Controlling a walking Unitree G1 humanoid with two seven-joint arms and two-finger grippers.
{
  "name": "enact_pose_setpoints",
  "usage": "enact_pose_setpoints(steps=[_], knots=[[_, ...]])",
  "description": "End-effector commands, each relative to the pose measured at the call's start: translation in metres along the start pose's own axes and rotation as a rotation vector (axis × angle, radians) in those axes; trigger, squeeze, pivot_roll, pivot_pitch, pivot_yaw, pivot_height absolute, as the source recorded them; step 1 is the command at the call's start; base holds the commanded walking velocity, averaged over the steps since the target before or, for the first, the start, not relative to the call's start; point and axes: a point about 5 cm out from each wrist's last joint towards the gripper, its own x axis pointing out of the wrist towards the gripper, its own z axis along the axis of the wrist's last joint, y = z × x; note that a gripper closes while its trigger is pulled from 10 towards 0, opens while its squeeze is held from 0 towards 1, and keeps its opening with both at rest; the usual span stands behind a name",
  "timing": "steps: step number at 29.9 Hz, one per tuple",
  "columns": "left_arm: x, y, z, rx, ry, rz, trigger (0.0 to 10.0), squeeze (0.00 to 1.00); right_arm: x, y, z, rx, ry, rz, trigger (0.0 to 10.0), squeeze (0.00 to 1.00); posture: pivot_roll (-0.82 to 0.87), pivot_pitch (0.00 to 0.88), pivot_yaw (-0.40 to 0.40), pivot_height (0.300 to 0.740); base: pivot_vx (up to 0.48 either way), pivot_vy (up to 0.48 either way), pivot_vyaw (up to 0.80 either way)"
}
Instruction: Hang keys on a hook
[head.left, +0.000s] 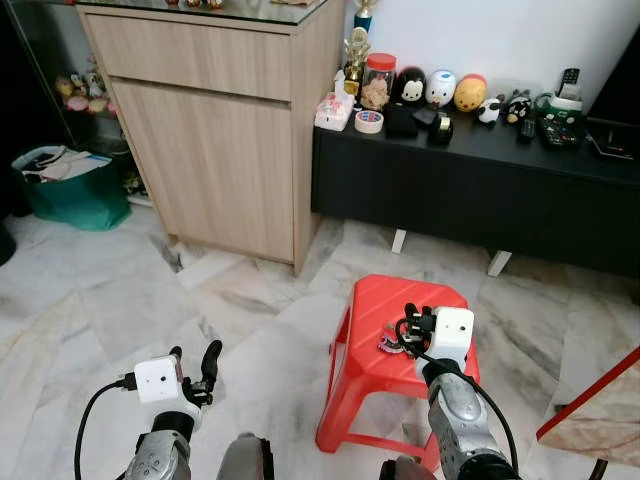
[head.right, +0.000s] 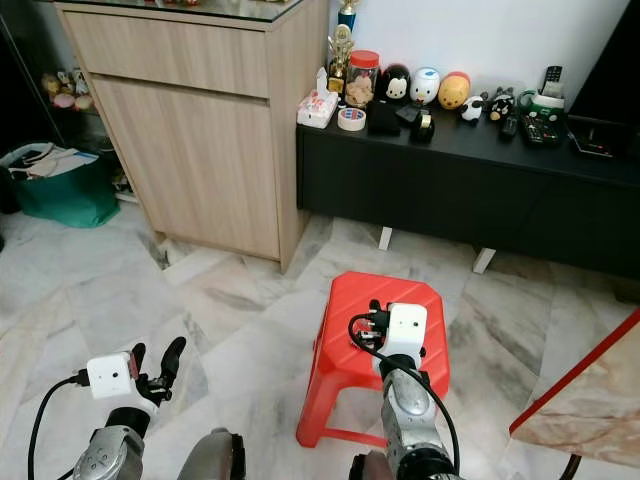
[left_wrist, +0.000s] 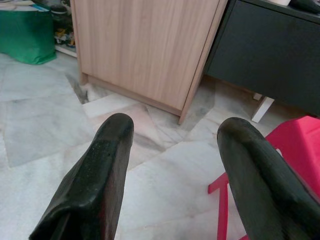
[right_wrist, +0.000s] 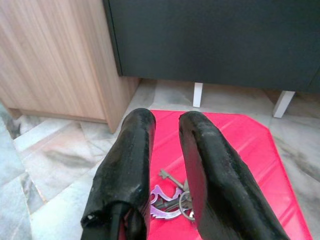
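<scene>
Red stool (head.left: 380, 330) | keys (right_wrist: 172, 200) partly hidden by right gripper (right_wrist: 165, 125), slightly parted | left gripper (left_wrist: 175, 135) spread

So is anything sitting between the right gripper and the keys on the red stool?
Nothing visible does. The right gripper hangs just above the keys, which lie bare on the red stool, with its fingers slightly apart and only open air below them. The left gripper is off to the side over the floor.

Glossy red plastic stool (head.left: 375, 340), metal keys (right_wrist: 172, 197), matt wood-grain cabinet (head.left: 215, 130), polished marble floor (head.left: 110, 310).
</scene>
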Motion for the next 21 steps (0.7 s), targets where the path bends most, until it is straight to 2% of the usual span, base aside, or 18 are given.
enact_pose_setpoints(steps=[1,7,17,21], knots=[[0.0017,-0.0026,0.0025,-0.012,-0.006,-0.006,10.0,0.00,0.0003,-0.0033,-0.0009,0.002,0.014,-0.009,10.0,0.00,0.10,0.052,-0.050,0.641,0.000,0.000,0.00],[0.0023,-0.0044,0.0020,-0.017,-0.001,-0.010,10.0,0.00,0.0006,-0.0046,-0.0039,0.005,0.046,-0.024,10.0,0.00,0.10,0.057,-0.049,0.641,0.000,0.000,0.00],[0.0032,-0.0049,0.0023,-0.021,-0.001,-0.007,10.0,0.00,0.0008,-0.0010,-0.0020,0.008,0.029,0.000,10.0,0.00,0.10,0.061,-0.051,0.641,0.000,0.000,0.00],[0.0039,-0.0049,0.0029,-0.020,-0.002,-0.007,10.0,0.00,0.0003,-0.0019,-0.0064,0.012,0.065,-0.015,10.0,0.00,0.10,0.065,-0.049,0.641,0.000,0.000,0.00]])
